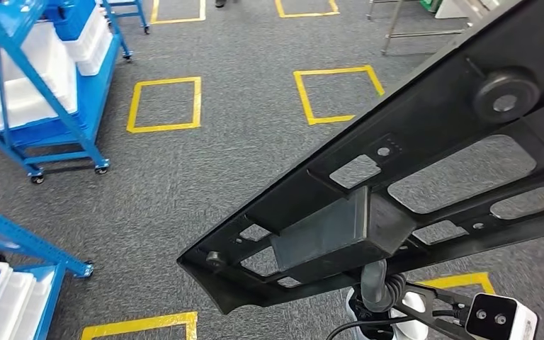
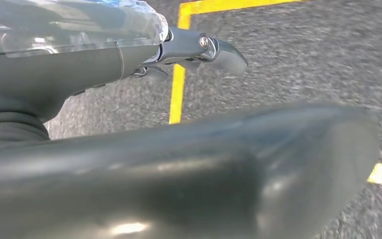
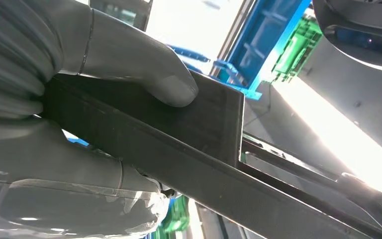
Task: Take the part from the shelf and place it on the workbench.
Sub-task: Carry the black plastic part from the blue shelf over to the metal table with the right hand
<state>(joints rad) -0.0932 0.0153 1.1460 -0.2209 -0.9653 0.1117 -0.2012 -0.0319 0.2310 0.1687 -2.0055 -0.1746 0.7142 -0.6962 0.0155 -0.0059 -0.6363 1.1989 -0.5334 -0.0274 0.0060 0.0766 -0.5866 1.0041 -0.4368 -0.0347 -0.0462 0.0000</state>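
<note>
Part (image 1: 425,163), a long black plastic frame, sits clamped in the right hand (image 3: 74,99) above carpet, off the shelf, table placement remaining.

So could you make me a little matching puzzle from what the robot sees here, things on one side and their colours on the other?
Things:
1. long part held by the right hand
2. shelf frame
3. floor squares
4. bins on the shelf

Colours:
A. yellow
B. white
C. black
D. blue

Pairs: 1-C, 2-D, 3-A, 4-B
</note>
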